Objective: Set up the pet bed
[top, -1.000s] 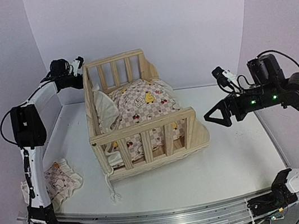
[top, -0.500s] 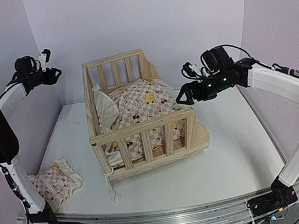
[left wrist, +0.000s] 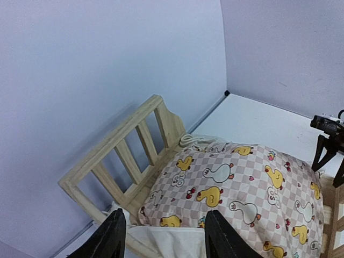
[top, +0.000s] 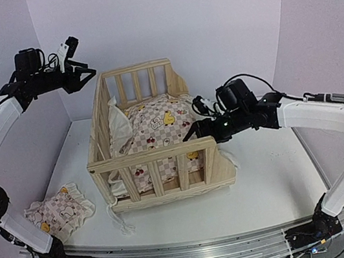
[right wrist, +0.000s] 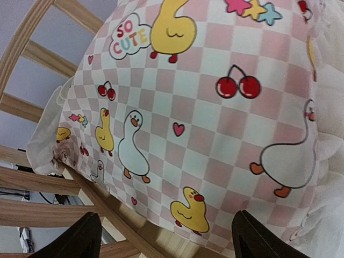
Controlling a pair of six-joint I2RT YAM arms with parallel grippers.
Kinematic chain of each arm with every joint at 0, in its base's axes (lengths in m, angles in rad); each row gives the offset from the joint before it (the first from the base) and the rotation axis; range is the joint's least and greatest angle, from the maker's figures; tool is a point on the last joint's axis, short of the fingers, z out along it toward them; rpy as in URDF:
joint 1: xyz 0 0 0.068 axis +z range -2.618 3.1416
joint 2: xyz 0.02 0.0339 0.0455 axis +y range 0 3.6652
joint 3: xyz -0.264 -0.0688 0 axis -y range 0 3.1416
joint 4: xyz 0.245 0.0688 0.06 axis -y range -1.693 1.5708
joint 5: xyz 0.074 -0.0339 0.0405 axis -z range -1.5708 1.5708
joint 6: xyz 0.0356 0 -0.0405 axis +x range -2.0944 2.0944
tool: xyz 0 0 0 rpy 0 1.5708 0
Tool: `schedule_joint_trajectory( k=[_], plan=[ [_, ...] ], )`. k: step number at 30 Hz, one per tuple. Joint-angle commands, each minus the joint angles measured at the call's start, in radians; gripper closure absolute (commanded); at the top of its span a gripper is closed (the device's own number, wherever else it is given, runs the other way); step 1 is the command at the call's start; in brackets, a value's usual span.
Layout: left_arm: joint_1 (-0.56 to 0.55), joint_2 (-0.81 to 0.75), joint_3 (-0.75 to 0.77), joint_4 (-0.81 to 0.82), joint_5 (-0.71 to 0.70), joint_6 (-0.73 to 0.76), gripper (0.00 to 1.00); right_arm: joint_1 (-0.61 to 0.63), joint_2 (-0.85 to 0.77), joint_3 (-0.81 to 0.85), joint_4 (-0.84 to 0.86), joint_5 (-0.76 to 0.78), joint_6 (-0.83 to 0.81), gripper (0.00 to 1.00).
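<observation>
Cushion (top: 155, 126) looks soft, light — pinch its ruffled edge; frame (top: 152, 156) is stiff — take a rail. Left gripper (top: 88, 75) and right gripper (top: 190, 132) gape wide, empty.

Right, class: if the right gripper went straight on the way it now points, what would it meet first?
Most likely the checked duck-and-cherry cushion: the open right gripper points into the bed frame, and the cushion fills its wrist view. A pine rail runs just below that line and could catch it.
</observation>
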Motion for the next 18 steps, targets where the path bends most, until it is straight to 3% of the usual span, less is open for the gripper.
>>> schedule_joint_trajectory(
  k=[1,4,9,13,18],
  plan=[
    [-0.058,0.010,0.014,-0.025,0.049,0.002,0.50,0.151,-0.030,-0.042,0.139,0.138,0.143,0.16],
    [-0.104,0.033,0.047,-0.041,0.060,0.026,0.50,0.243,0.041,0.027,0.155,0.161,0.146,0.17],
    [-0.159,0.055,0.123,-0.097,0.117,0.039,0.50,0.275,0.089,0.169,-0.053,0.220,0.107,0.17],
    [-0.174,0.032,0.120,-0.117,0.153,0.028,0.49,0.166,-0.054,0.079,-0.188,0.278,0.131,0.21],
    [-0.182,0.012,0.105,-0.138,0.178,0.008,0.49,0.028,-0.188,-0.079,-0.324,0.209,0.120,0.36]
  ],
)
